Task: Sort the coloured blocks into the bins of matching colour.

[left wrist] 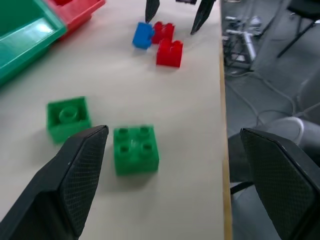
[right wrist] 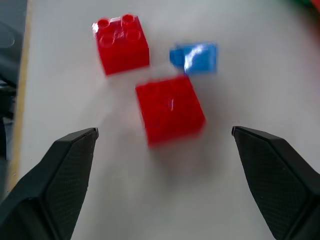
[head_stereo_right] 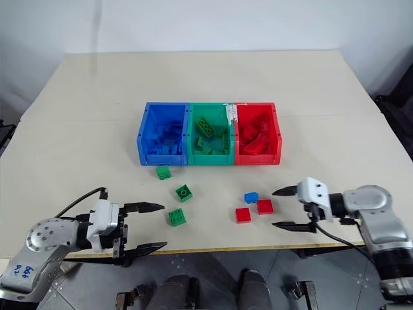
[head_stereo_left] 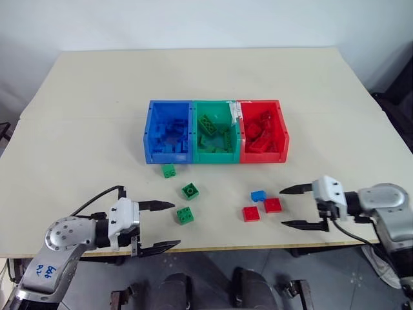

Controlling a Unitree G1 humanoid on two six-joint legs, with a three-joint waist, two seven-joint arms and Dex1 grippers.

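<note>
Most of the sorting appears done: the bins (head_stereo_left: 216, 158), joined in a row at the centre of the head view, are each seen heaped with bricks of their own colour, blue at left, green in the middle, red at right. Six bricks are left on the bench (head_stereo_left: 97, 103) below them: three green bricks (head_stereo_left: 190, 190) lower left of centre, two red bricks (head_stereo_left: 272, 205) and one blue brick (head_stereo_left: 258, 195) lower right of centre. The left gripper (head_stereo_left: 157, 225), at lower left, is held wide open and empty just beside the nearest green brick; the right gripper (head_stereo_left: 295, 206), at lower right, is likewise spread and empty, near the red pair. The bricks are glossy moulded plastic, squarish with round studs; the bins are smooth thin-walled boxes; the bench is matt, pale and flat.
</note>
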